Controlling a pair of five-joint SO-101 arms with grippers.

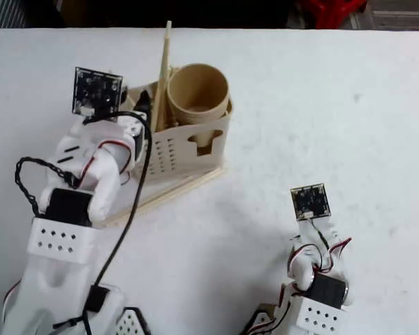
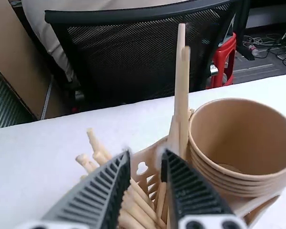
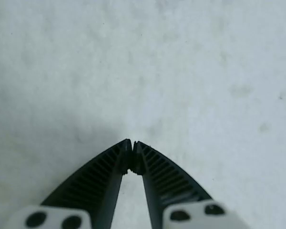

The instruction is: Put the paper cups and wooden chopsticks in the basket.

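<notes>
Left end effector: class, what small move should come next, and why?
Probably lift the left end effector straight up, clear of the basket. It is open and empty above chopsticks already inside, and the cups are in too. A stray chopstick lies on the table against the basket's base, likely the next pick.

Both arms are white plastic shells joined by black motor blocks. The left arm (image 1: 91,155) has a thick black cable (image 1: 147,157), a twisted black cable loop (image 1: 45,165), thin red wires, and rows of small round holes in its lower block. The right arm (image 1: 320,315) shows red and black wires. Each wrist bears a square black camera board (image 1: 97,91). The left gripper (image 2: 146,155) and right gripper (image 3: 132,144) have black ribbed fingers (image 2: 190,191) on white bases with dark screw holes.
</notes>
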